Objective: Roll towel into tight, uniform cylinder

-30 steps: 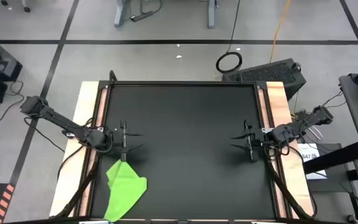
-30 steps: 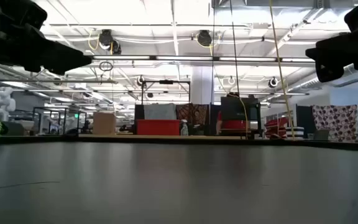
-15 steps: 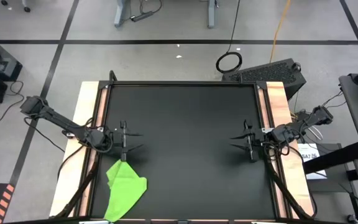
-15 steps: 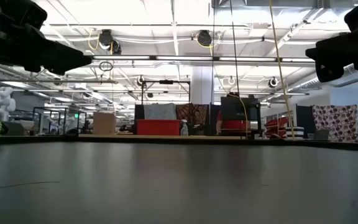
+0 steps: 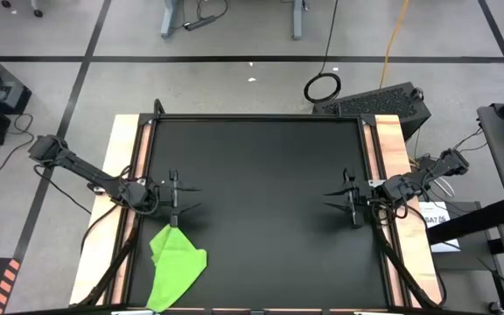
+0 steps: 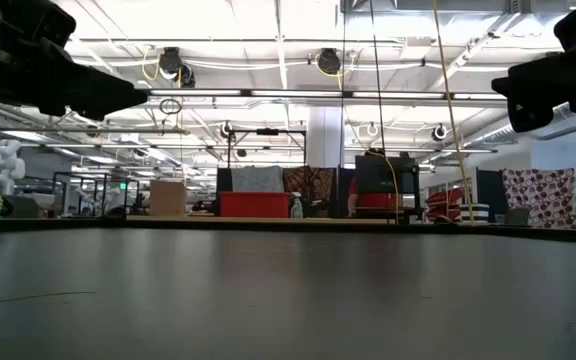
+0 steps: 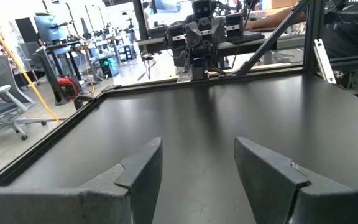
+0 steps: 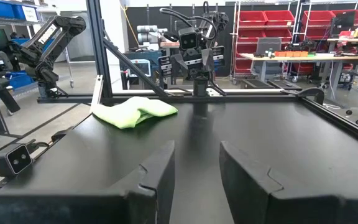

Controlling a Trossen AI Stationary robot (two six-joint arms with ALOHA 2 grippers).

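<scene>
1. Left claw [image 5: 182, 198]: your left arm holds it over the table's left side, near the edge. Its fingers [image 7: 140, 174] stand apart, with bare black surface showing in the gap. It grips nothing.
2. Right claw [image 5: 342, 198]: your right arm holds it over the table's right side, facing the left claw across the middle. Its fingers [image 8: 160, 168] are likewise parted, and it holds nothing.
3. Towel [image 5: 175, 262]: you will find the lime-green cloth lying on the table in the near left corner, just beside the left claw and on the near side of it, not touching it. It lies crumpled in a loose, uneven heap, running down to the table's near edge, with no roll formed. In the right wrist view it shows as a low rumpled mound [image 8: 135, 111] far across the surface.
4. Table [image 5: 261, 166]: black top, framed by pale wooden strips along the left and right sides. Both claws are well apart from each other.
</scene>
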